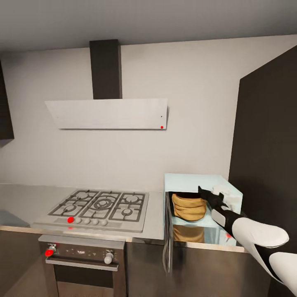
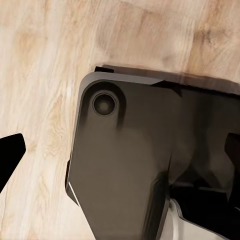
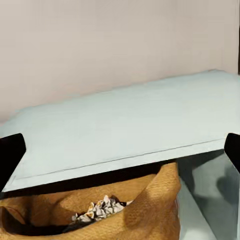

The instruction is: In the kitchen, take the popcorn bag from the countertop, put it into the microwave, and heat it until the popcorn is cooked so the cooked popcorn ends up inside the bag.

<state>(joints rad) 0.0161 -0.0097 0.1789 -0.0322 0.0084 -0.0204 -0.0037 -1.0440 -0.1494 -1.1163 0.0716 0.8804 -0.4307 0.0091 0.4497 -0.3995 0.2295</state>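
Head view showed one popcorn bag (image 1: pixel 189 207) seated inside the one microwave (image 1: pixel 198 208), door swung wide on the table (image 1: pixel 24 197), the right gripper (image 1: pixel 203 192) beside it, likely just let go. Left wrist view showed wood floor (image 2: pixel 45 60); that gripper's spread fingertips (image 2: pixel 10 155) held nothing. Right wrist view showed spread fingertips (image 3: pixel 10 155), popcorn (image 3: pixel 100 207) heaped within.

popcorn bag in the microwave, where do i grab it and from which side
Probably the thick rolled rim of the popcorn bag, reached through the microwave's open front. It sits upright with its mouth up, popcorn inside, so a rim pinch keeps it level.
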